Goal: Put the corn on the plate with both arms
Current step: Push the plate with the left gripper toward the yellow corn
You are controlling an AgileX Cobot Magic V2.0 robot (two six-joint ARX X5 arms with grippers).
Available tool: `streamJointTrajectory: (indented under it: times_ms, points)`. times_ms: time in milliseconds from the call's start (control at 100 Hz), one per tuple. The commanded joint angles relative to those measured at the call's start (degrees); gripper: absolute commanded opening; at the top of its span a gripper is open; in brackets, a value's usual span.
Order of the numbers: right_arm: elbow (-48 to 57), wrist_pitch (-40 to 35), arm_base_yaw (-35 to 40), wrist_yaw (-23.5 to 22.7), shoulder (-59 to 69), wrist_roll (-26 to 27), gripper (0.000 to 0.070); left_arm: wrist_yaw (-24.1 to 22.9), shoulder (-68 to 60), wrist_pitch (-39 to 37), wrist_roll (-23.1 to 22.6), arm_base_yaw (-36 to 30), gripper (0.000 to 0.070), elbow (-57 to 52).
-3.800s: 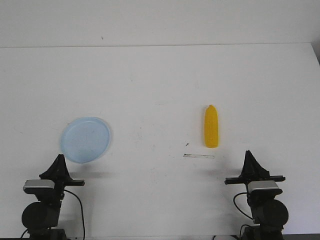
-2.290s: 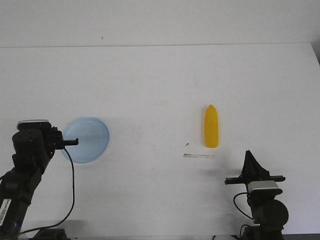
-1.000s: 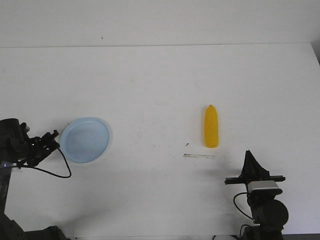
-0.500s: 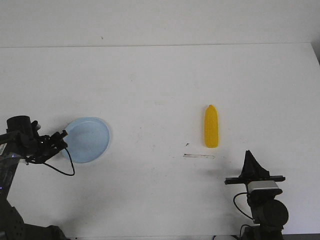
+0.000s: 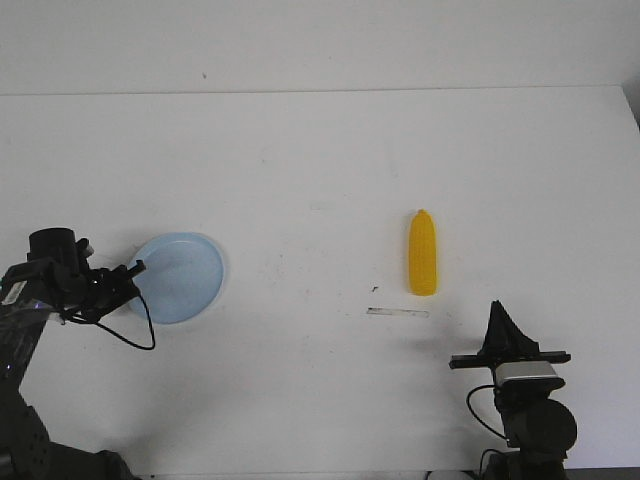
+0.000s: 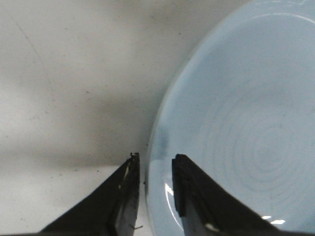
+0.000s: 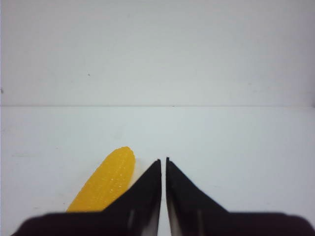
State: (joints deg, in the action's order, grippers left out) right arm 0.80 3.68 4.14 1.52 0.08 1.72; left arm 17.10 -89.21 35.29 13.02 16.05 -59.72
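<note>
Now the left arm is seen stretched out low over the white table, near the table's left edge. Its gripper is placed right at the left rim of the plate. In the left wrist view, the left gripper is seen with its two black fingers a little apart, one on the bare table and one over the inside of the plate, so the rim is caught in the gap between them. It cannot be told if the rim is pinched yet or only straddled. The plate is round and pale blue, and it is laid flat on the left side of the table, closer to the near edge than to the far edge.

Right of the middle, the corn is found lying on the table, well apart from the plate. It is bright yellow, with its pointed end turned toward the far edge. A thin grey strip is seen just in front of it, toward the near edge.

By the near right corner, the right arm is kept folded, near the corn but not touching it. In the right wrist view, the right gripper is shown with its fingers pressed almost together and nothing held between them. The corn is seen just beside it.
</note>
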Motion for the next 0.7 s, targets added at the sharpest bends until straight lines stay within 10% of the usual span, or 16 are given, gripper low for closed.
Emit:
streamJointTrajectory:
  times_ms: [0,690]
  points:
    - [-0.1,0.6,0.1,0.0,0.0,-0.3,0.0015,-0.9,-1.2,0.1,-0.5,0.2,0.0036,-0.6]
    - [-0.1,0.6,0.1,0.0,0.0,-0.3,0.0015,3.0,6.0,-0.5,3.0,-2.7,0.0001,-0.7]
